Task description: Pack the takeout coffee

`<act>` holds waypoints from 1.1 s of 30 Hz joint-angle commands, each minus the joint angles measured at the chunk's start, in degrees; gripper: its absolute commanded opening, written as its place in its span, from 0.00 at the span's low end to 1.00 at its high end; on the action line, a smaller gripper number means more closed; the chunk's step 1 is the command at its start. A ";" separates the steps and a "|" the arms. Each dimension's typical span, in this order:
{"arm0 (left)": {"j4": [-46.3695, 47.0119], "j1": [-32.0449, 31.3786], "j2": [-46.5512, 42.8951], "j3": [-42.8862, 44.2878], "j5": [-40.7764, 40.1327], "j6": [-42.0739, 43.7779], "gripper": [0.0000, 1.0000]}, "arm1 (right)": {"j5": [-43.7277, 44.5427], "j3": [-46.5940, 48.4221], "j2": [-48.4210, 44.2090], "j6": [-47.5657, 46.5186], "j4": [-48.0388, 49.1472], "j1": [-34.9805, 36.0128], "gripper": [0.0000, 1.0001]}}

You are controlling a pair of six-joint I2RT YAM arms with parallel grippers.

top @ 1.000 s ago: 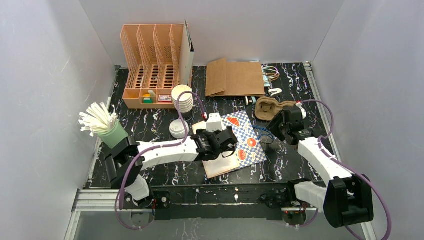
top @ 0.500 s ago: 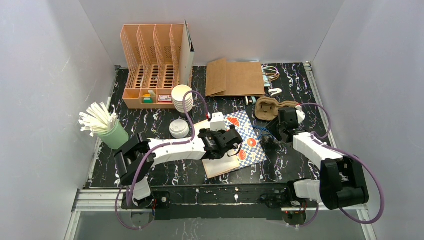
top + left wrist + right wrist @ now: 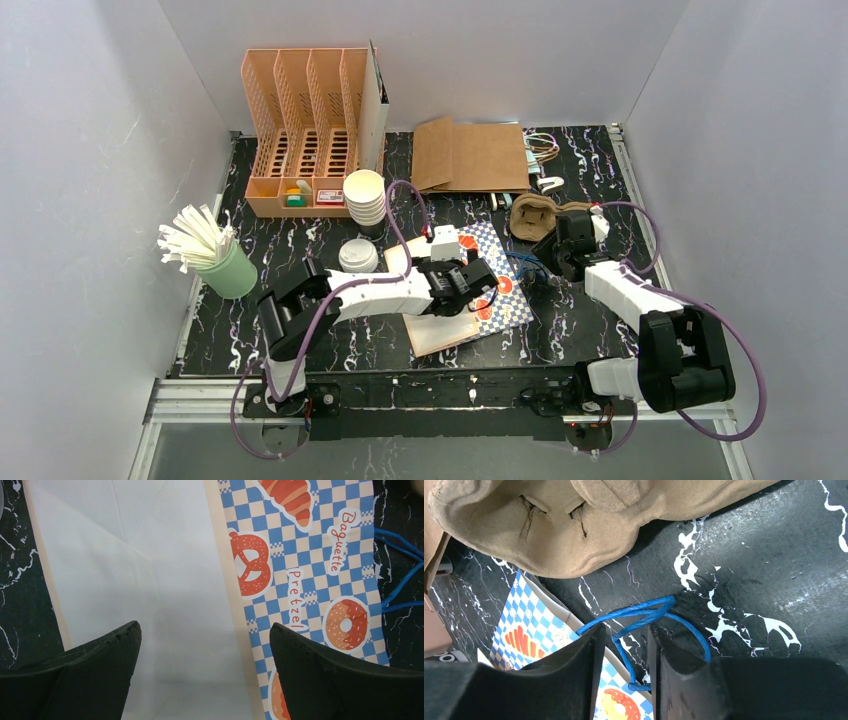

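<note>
The takeout coffee stands left of centre on the black marbled desk (image 3: 300, 235): a stack of white cups (image 3: 365, 197) just in front of the peach file organizer (image 3: 310, 130), and nearer the arms a short stack of white lids. At the far left is a green cup (image 3: 232, 270) full of white straws (image 3: 195, 235), well apart from them. Right of the lids, the left end effector (image 3: 204, 630) hovers over a flattened paper bag (image 3: 310, 555) printed with blue checks and pastries – its fingers are spread as wide as they go and nothing is between them. A plain brown bag (image 3: 470, 155) lies flat at the back. Further right, the brown pulp tray (image 3: 549, 530) rests on the desk beside the printed bag's top edge, both cup wells empty. Just in front of the tray, the right end effector (image 3: 624, 640) is narrowed to a slim gap – the bag's blue cord handle (image 3: 644, 611) runs into that gap, with space still showing around the cord.
</note>
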 commanded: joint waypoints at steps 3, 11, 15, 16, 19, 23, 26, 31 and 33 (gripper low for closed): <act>-6.00 -0.21 1.96 4.65 -6.35 -3.48 0.98 | 3.15 1.95 1.42 0.90 1.43 -0.32 0.51; -12.51 -0.21 5.24 7.77 -8.30 -6.32 0.98 | 4.36 3.76 4.02 1.29 0.95 -0.32 0.07; -16.20 -0.12 7.63 10.31 -8.80 -6.56 0.98 | 3.83 4.20 1.32 -0.43 -0.04 -0.37 0.01; -16.62 -0.03 8.03 10.60 -8.72 -6.34 0.98 | 3.78 4.10 0.25 -0.82 -0.18 -0.35 0.01; -17.40 0.09 7.88 10.67 -8.54 -5.82 0.96 | 4.22 4.04 -4.03 -2.15 -0.85 -0.39 0.01; -19.25 0.32 4.72 10.07 -7.75 -5.04 0.89 | 6.27 5.27 -9.16 -4.37 -3.04 -0.42 0.01; -19.25 0.32 0.60 8.10 -7.54 -3.18 0.83 | 7.17 7.70 -12.40 -6.51 -5.50 -0.41 0.01; -19.27 0.40 -8.08 3.73 -6.24 -1.42 0.78 | 6.93 12.23 -17.16 -10.01 -8.69 -0.43 0.01; -19.36 0.41 -11.06 1.83 -5.79 -1.17 0.78 | 6.32 14.28 -18.56 -11.25 -9.40 -0.41 0.01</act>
